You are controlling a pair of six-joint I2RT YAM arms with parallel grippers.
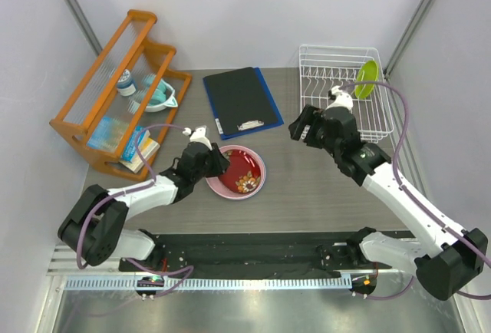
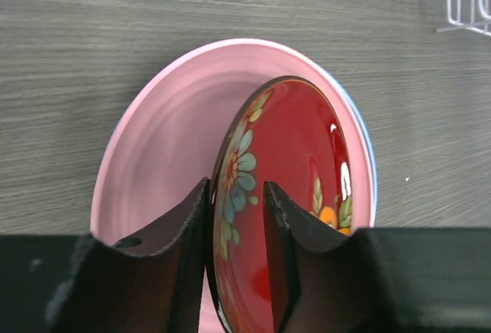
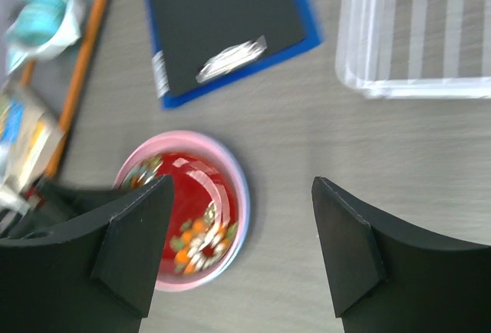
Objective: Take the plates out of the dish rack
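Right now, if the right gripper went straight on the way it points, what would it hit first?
Probably the blue-edged black clipboard; depth is unclear.

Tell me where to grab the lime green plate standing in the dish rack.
Grip the lime green plate by its top rim, coming down from above. It stands on edge among the prongs toward the right side of the dish rack, so its upper edge is the free part; one finger goes on each face.
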